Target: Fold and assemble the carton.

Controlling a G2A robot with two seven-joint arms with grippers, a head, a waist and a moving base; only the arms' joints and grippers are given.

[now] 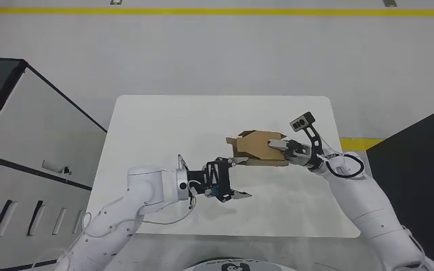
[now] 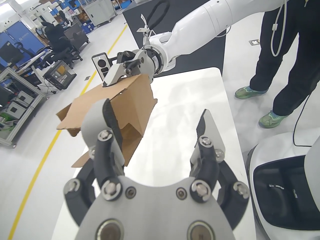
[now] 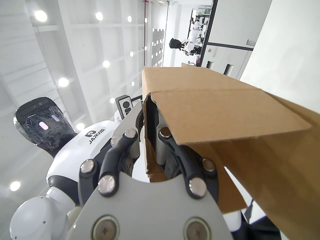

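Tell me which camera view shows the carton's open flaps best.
The left wrist view: the carton appears nearly whole, flaps spread, one edge clamped in the right pincer. The top view shows it small from above; the right wrist view shows its panels close up.

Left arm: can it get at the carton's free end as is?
Probably yes. The left end effector is open right beside the carton's free end, with nothing between them; the right end effector grips only the opposite end.
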